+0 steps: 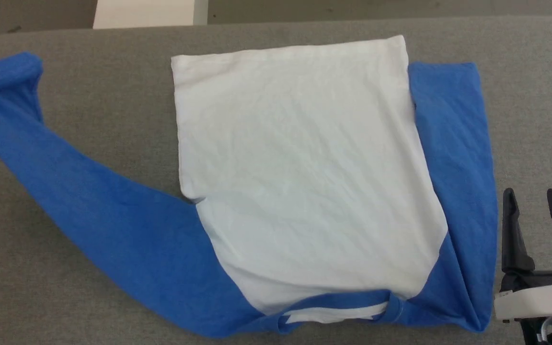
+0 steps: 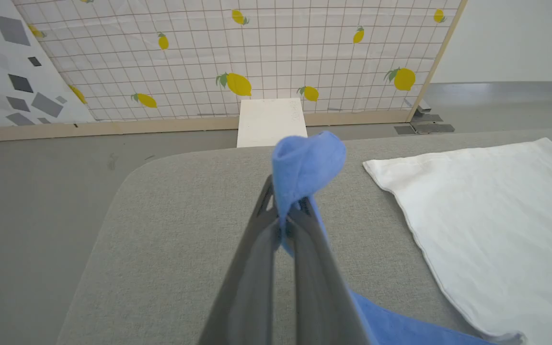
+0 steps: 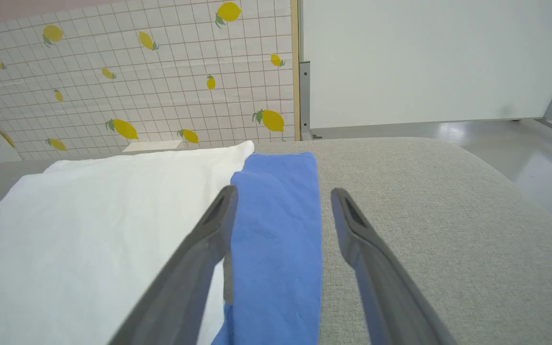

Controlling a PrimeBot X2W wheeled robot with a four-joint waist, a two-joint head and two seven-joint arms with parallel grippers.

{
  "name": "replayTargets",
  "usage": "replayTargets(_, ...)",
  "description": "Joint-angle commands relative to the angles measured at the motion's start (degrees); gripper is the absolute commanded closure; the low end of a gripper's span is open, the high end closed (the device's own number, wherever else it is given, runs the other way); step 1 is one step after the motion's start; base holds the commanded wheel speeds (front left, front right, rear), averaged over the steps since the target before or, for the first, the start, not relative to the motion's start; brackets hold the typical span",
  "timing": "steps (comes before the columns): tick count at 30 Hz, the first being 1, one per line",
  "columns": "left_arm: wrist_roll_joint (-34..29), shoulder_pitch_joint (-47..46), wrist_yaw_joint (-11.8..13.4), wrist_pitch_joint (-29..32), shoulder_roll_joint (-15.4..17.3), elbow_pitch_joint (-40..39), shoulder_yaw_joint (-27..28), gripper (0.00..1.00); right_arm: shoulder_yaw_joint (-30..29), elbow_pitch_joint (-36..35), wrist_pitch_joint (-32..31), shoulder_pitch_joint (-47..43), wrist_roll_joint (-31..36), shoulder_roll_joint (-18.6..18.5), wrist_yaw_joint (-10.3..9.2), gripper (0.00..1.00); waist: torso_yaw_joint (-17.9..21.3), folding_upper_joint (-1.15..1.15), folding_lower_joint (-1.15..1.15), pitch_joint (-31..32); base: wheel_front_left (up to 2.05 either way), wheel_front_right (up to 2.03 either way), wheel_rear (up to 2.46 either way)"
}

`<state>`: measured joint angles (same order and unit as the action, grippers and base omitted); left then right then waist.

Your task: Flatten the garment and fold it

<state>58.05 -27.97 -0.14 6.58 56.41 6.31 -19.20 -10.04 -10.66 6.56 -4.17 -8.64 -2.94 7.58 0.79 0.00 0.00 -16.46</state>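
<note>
Pinching the rolled blue end of the left sleeve (image 2: 307,163), the left claw (image 2: 285,218) is clamping down on the cloth. Its two fingers are pressing together with the fabric bunching above them, out by the far left corner of the counter (image 1: 89,57). From there the sleeve is stretching in a long diagonal back to the shoulder near the counter's front edge. The right claw (image 1: 531,192) is standing released, fingers spread and holding nothing. It is sitting by the counter's right side, just beside the right sleeve (image 1: 453,143), which is lying folded in along the white body.

The garment (image 1: 304,167) is lying flat across the middle of the counter. Its long axis is running front to back, with the neckband (image 1: 343,302) pointing at the front edge and the hem (image 1: 290,50) at the far edge.

To my eye it is looking light, thin and limp, so it is probably going to sag and crease wherever it gets lifted. It may also drag a little on the counter's grey cover. The seamed edges, meaning the cuff, hem corners and shoulders, are looking like the surest places to grip. A pinch in the open white middle is likely only tenting one layer.
</note>
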Motion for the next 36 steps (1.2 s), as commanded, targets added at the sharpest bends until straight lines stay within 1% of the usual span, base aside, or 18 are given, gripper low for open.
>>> replayTargets(1,1.39,3.11,1.15,-1.68,0.96,-0.63,1.42,1.0,-0.18,0.13,0.21,-0.69,-0.37,0.06,-0.09,0.0,-1.45,0.0,0.0,4.02,0.0,0.0,0.0)
replayTargets(6,6.19,14.34,4.34,-7.13,2.63,-2.92,7.4,1.0,-0.74,0.27,0.11,-1.84,-0.67,0.06,-0.09,0.0,-2.54,0.0,0.0,6.0,0.0,0.0,0.0)
replayTargets(12,10.83,25.29,6.21,-11.85,3.2,-6.62,13.76,1.0,-0.93,0.46,0.04,-2.74,-1.17,0.06,-0.09,0.0,-3.76,0.0,0.0,7.4,0.0,0.0,0.0)
replayTargets(16,12.99,29.81,6.98,-13.73,3.38,-9.97,17.49,1.0,-1.36,0.29,-0.12,-2.82,-1.12,0.06,-0.09,0.0,-4.11,0.0,0.0,8.09,0.0,0.0,0.0)
replayTargets(21,14.8,32.26,7.36,-14.24,3.96,-15.66,20.59,1.0,-2.22,-0.19,-0.53,-2.79,-0.83,0.06,-0.09,0.0,-4.03,0.0,0.0,8.68,0.0,0.0,0.0)
replayTargets(22,15.32,32.09,7.67,-13.38,4.54,-20.43,20.9,1.0,-2.41,-0.47,-0.79,-2.68,-0.86,0.06,-0.09,0.0,-3.63,0.0,0.0,8.67,0.0,0.0,0.0)
replayTargets(27,15.23,28.79,8.89,-11.02,4.8,-28.9,18.4,1.0,-2.48,-0.81,-0.9,-2.57,-1.18,0.06,-0.09,0.0,-2.6,0.0,0.0,7.78,0.0,0.0,0.0)
replayTargets(31,12.96,22.92,10.3,-7.62,4.12,-35.32,12.34,1.0,-3.05,-0.69,-0.73,-2.27,-1.61,0.06,-0.09,0.0,-1.69,0.0,0.0,6.91,0.0,0.0,0.0)
replayTargets(34,10.3,16.96,10.8,-3.94,1.83,-38.93,5.62,1.0,-4.46,-0.81,-0.34,-1.74,-1.87,0.06,-0.09,0.0,-1.03,0.0,0.0,6.41,0.0,0.0,0.0)
replayTargets(36,8.04,11.89,11.13,-0.98,-1.29,-40.33,0.3,1.0,-5.75,-1.03,-0.18,-1.18,-1.69,0.06,-0.09,0.0,-0.65,0.0,0.0,6.05,0.0,0.0,0.0)
